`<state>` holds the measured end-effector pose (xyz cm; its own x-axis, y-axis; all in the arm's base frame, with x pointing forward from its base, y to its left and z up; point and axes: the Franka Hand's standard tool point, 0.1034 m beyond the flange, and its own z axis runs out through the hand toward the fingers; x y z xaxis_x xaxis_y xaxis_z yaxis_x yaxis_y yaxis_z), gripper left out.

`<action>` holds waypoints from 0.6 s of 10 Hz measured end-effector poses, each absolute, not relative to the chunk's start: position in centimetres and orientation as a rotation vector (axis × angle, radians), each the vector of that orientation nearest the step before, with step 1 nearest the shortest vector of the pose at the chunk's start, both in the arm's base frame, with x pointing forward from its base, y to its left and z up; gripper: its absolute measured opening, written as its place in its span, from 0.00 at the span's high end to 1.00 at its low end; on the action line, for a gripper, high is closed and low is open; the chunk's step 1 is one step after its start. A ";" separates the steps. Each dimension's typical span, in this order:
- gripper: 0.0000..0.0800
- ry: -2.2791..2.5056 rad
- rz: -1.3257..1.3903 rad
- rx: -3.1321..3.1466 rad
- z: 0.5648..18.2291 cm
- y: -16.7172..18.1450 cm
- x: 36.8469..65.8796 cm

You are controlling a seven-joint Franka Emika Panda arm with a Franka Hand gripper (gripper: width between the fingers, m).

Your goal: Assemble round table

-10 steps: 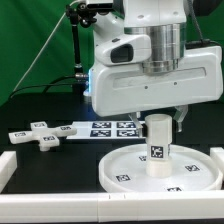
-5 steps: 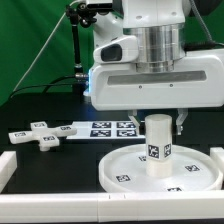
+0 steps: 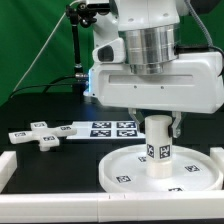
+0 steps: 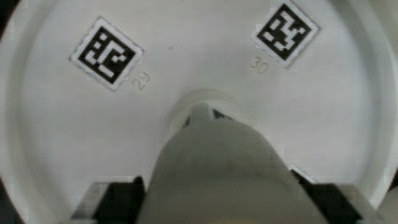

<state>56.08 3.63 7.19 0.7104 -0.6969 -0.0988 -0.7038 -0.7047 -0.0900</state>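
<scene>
The white cylinder leg [image 3: 157, 147] stands upright at the middle of the large round disc [image 3: 125, 170], which lies flat on the table. My gripper [image 3: 158, 122] is shut on the leg's top end; its fingers are visible below the hand. In the wrist view the leg [image 4: 217, 170] runs down between the two dark finger pads [image 4: 121, 198] onto the tagged disc [image 4: 196, 60]. The cross-shaped foot [image 3: 38, 134] lies apart at the exterior view's left.
The marker board [image 3: 105, 128] lies behind the disc. A long white rail [image 3: 60, 205] runs along the front edge, another white rail end [image 3: 6, 170] at the left. A green backdrop and cables stand behind the arm.
The wrist has turned about its upright axis while the gripper stays shut on the leg; the leg's tag has shifted slightly. The disc and foot have not moved.
</scene>
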 end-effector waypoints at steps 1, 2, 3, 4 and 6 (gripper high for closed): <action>0.49 1.262 0.097 -2.738 7.2 3.7 56.1; 0.49 1.433 0.116 -2.643 7.2 3.8 56.1; 0.49 1.580 0.134 -2.547 7.2 3.8 56.1; 0.49 1.697 0.148 -2.468 7.2 3.9 56.1; 0.49 1.883 0.168 -2.331 7.2 4.0 56.1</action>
